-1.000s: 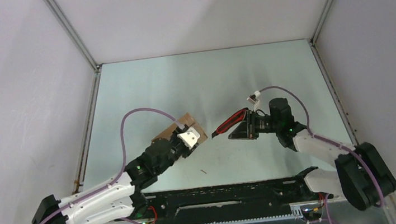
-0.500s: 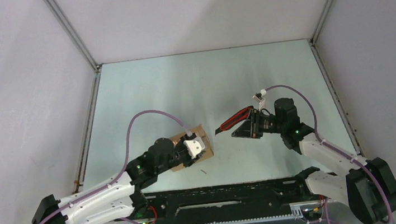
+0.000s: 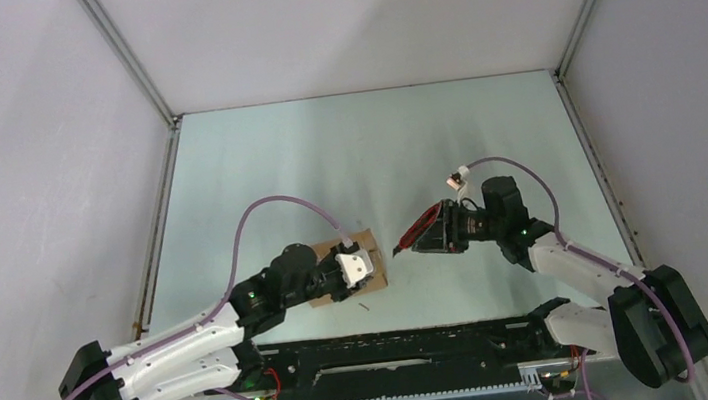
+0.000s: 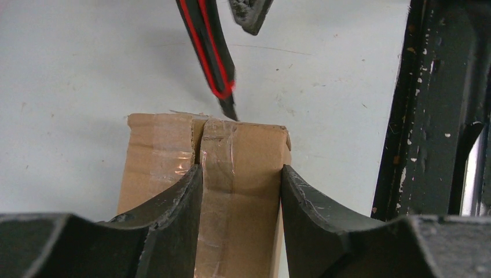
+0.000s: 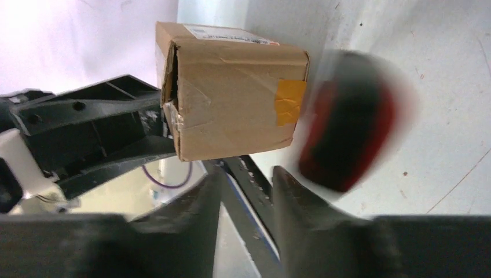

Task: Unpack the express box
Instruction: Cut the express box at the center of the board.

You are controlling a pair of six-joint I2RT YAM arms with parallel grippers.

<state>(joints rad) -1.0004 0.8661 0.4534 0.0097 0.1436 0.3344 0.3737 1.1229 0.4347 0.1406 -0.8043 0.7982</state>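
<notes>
The left gripper (image 4: 241, 171) is clamped on the express box (image 4: 243, 145), one finger on each side of its taped seam. It holds the box over the near part of the table (image 3: 344, 151), a little left of centre and just beyond the black rail (image 4: 428, 116) at the near edge. The box has a white printed label (image 5: 231, 33) on one face and a patch of orange tape (image 5: 289, 101) on another. From the right, the red-and-black utility knife (image 4: 208, 46) reaches in, with its tip at the far edge of the box by the seam. The right gripper (image 5: 247, 174) has its jaws partly open. In its wrist view the knife is a blur beside one finger, so I cannot tell whether the gripper has hold of it.
</notes>
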